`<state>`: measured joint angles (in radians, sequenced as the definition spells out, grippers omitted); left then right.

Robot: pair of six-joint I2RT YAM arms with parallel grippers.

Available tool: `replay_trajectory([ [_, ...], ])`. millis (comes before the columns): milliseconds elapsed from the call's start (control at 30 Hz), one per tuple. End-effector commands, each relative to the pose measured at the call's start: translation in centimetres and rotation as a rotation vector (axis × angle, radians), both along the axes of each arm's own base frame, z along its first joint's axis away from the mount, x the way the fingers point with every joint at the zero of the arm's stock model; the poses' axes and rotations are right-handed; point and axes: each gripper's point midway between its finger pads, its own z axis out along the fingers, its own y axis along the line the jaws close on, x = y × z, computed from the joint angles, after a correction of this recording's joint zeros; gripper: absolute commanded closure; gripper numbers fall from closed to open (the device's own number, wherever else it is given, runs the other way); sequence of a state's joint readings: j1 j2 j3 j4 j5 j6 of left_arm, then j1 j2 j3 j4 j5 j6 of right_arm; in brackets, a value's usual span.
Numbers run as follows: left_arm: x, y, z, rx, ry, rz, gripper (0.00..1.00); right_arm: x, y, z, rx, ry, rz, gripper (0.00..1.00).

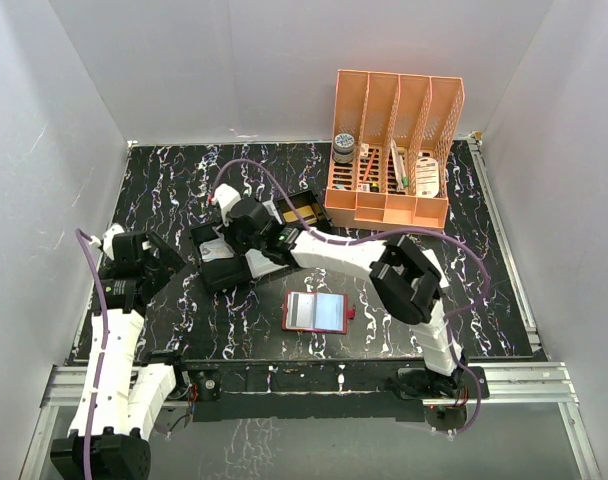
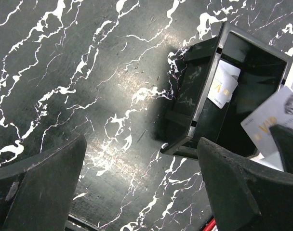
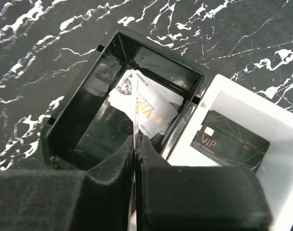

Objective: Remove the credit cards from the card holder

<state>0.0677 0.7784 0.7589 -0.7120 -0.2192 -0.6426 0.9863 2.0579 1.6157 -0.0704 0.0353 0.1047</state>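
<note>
My right gripper [image 3: 137,142] is pressed together on a thin, pale grey plastic card [image 2: 274,118] with VIP lettering. The card stands on edge between the pads. It hangs over the open compartment of a black plastic tray [image 3: 79,103], where loose white cards [image 3: 151,108] lie in a slanted heap on the floor. At 3 o'clock of that compartment is a white insert [image 3: 286,159] with a flat black VIP card [image 3: 229,140] lying face up in it.

My left gripper [image 2: 141,144] stands wide apart with nothing between its fingers. It is well above the black, white-veined marble-look table [image 2: 64,62], and the tray is at 2 o'clock in its wrist view.

From above, the small red leather-like card holder [image 1: 296,312] lies opened flat at 6 o'clock on the table, close to the near edge and well apart from both grippers. A pale blue-grey card face [image 1: 330,312] shows on its right half. The tray is at 10 o'clock from the holder. An orange slotted plastic rack [image 1: 394,150] stands at 1 o'clock by the back wall.
</note>
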Motion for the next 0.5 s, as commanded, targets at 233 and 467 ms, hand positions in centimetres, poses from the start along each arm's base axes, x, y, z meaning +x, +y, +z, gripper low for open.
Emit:
replay_trajectory([
  [233, -0.4, 1.4, 1.2, 0.058, -0.055, 0.057, 0.01, 3.6, 3.5, 1.4, -0.128, -0.277, -0.007, 1.0],
  [467, -0.7, 1.8, 1.8, 0.07, -0.073, 0.082, 0.01, 4.2, 4.4, -0.5, -0.227, -0.395, 0.02, 1.0],
])
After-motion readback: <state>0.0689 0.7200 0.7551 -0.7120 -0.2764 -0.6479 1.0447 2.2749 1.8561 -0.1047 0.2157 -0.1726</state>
